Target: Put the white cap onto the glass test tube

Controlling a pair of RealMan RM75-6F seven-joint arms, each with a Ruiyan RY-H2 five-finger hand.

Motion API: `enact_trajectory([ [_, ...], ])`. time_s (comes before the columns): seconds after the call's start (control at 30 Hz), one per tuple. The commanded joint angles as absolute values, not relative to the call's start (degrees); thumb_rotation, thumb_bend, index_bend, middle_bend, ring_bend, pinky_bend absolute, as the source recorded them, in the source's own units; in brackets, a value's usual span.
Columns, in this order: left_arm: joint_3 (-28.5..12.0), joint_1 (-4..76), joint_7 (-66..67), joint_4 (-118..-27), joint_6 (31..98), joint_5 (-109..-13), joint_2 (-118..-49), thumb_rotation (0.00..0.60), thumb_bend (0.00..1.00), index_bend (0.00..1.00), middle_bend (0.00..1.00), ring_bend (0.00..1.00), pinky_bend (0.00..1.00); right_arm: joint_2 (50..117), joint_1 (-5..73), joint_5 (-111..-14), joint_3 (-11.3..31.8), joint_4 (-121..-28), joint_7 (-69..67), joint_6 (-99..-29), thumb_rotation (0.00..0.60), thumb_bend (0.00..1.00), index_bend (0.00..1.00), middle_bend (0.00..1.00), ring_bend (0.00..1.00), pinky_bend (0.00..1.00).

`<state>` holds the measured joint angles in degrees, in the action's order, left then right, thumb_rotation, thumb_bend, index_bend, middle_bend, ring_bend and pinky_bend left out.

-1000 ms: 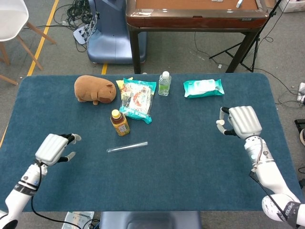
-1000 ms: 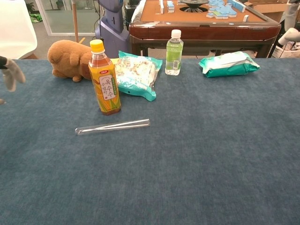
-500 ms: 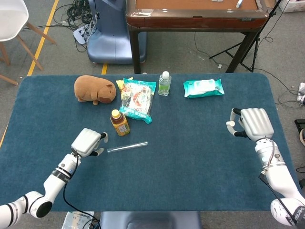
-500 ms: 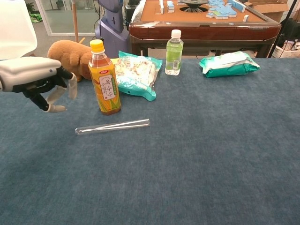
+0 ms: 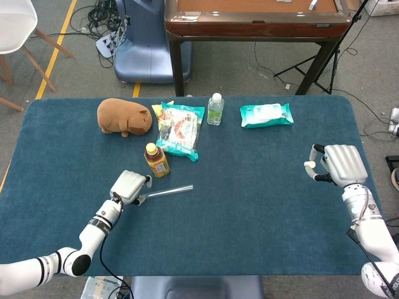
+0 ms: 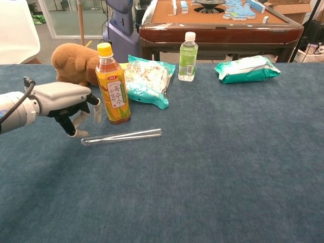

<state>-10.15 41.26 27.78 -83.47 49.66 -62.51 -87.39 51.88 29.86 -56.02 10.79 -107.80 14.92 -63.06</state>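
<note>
Clear glass, the slim test tube [image 5: 166, 192] lies flat on the dark blue felt-covered surface [image 5: 249, 205], at about five o'clock from the upright yellow-capped tea bottle [image 5: 156, 160]; the left robot hand [image 5: 129, 187] has moved in from the nine o'clock side over the last second to hang just above the tube's closed end, fingers [image 6: 76, 119] curled downward and grasping nothing. The right robot hand [image 5: 340, 165] has drifted outward and nearer, toward the three o'clock edge, fingers loosely bent and holding nothing. Bare felt lies between the tube and the right robot hand.
</note>
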Motion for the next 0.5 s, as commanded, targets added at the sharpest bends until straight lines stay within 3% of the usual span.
enact_trajectory([
  [0.03,-9.7,42.4,29.4,-81.9,48.6,-59.5,-88.8,0.6,0.25,0.45,0.78,0.85,0.98,51.8,29.6,-56.2,10.7,-107.6,14.4,-62.9,0.6,0.35,0.6,1.0,1.0,1.0],
  [0.5,-8.4,44.4,31.5,-79.5,49.0,-54.5,-91.6,0.6,0.25,0.45,0.79,0.86,0.99,51.7,28.8,-57.4,10.5,-106.4,12.3,-62.0,0.6,0.35,0.61,1.0,1.0,1.0],
])
